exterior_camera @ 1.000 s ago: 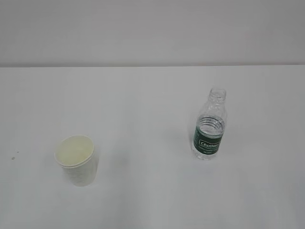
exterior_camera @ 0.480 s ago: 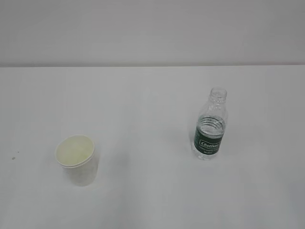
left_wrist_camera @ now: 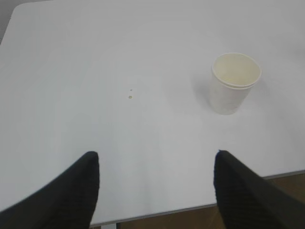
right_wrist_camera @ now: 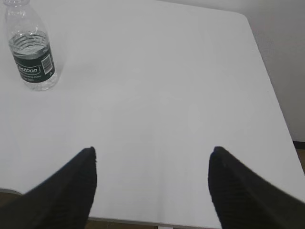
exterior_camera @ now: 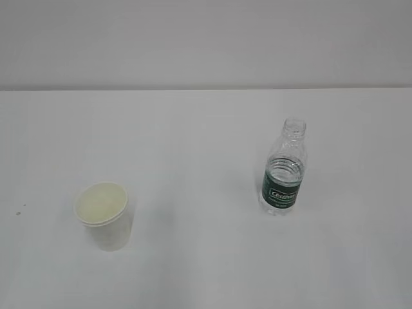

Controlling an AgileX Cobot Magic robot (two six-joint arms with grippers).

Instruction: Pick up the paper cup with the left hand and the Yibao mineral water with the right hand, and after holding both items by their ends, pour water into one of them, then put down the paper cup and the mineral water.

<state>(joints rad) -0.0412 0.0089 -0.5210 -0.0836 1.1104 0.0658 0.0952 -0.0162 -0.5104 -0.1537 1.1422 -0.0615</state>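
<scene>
The left hand (left_wrist_camera: 155,160) shows in its wrist view as two black fingers (left_wrist_camera: 78,191) standing wide apart with nothing between them, above the near edge of the white table (left_wrist_camera: 95,57). From that gripper, the paper cup (left_wrist_camera: 233,83) stands at about one o'clock, well apart from either finger, upright, its pale yellowish inside open to the camera. Two tiny specks (left_wrist_camera: 130,97) lie on the tabletop at about eleven o'clock from the gripper, between it and the far edge. The right hand (right_wrist_camera: 152,157) is likewise spread wide and empty in its own wrist view, its two black fingers (right_wrist_camera: 233,191) poised over the near table edge. From it, the Yibao mineral water (right_wrist_camera: 32,57) stands at about ten o'clock, far off near the upper left corner of that view, upright, with its dark green label band facing the camera and no cap visible on its neck. In the exterior view neither arm appears; the paper cup (exterior_camera: 103,215) sits at about eight o'clock from the table's middle and the bottle (exterior_camera: 283,170) at about three o'clock, the two well apart, both upright and untouched. Water fills the bottle to roughly the top of the label.
</scene>
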